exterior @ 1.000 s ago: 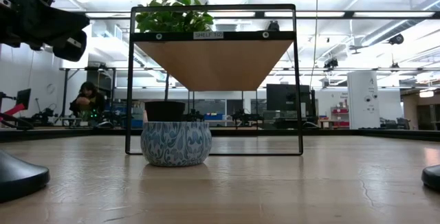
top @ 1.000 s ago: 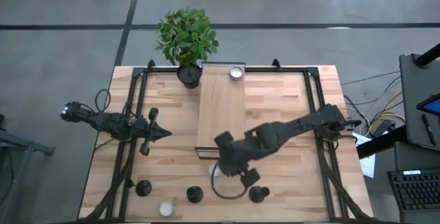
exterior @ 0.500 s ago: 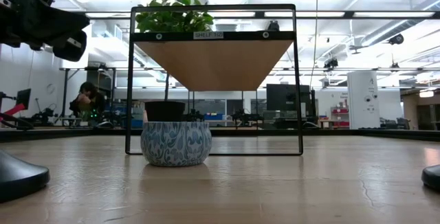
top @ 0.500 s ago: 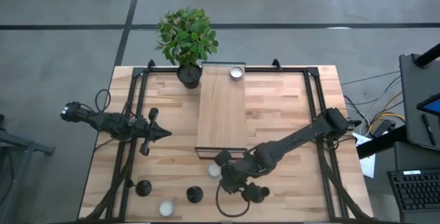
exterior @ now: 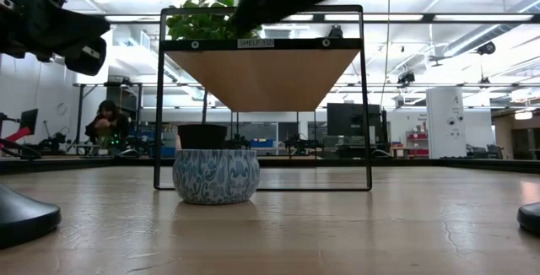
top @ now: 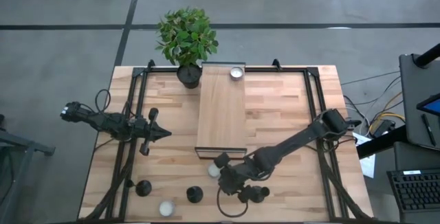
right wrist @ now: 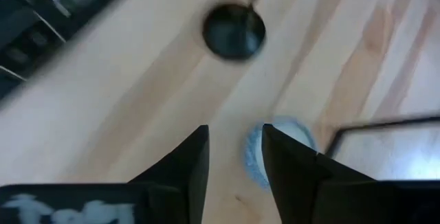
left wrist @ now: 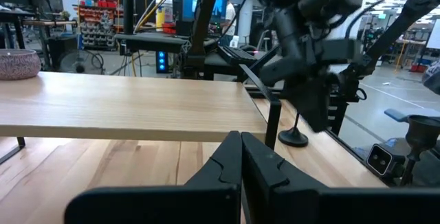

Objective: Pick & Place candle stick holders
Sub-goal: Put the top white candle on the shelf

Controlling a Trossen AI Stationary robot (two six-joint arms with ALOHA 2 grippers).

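Note:
Three black candle stick holders stand on their round bases near the table's near edge: one at the left (top: 143, 187), one in the middle (top: 194, 194), one at the right (top: 258, 194). My right gripper (top: 223, 176) hangs open over the table between the middle and right holders, pointing down. Its wrist view shows the open fingers (right wrist: 234, 148), one holder (right wrist: 234, 30) from above and a tealight (right wrist: 276, 150) beside one finger. My left gripper (top: 163, 133) waits shut at the table's left (left wrist: 240, 157).
A wooden shelf (top: 221, 107) on a black wire frame spans the table's middle, with a tealight (top: 236, 73) on its far end. A potted plant (top: 186, 40) stands at the far edge. Tealights lie near the shelf's near end (top: 214, 171) and at the near edge (top: 166, 208).
My right gripper has gone down and slightly toward the table's near edge, close to the tealight by the shelf's near end. Its arm now shows at the top of the low view.

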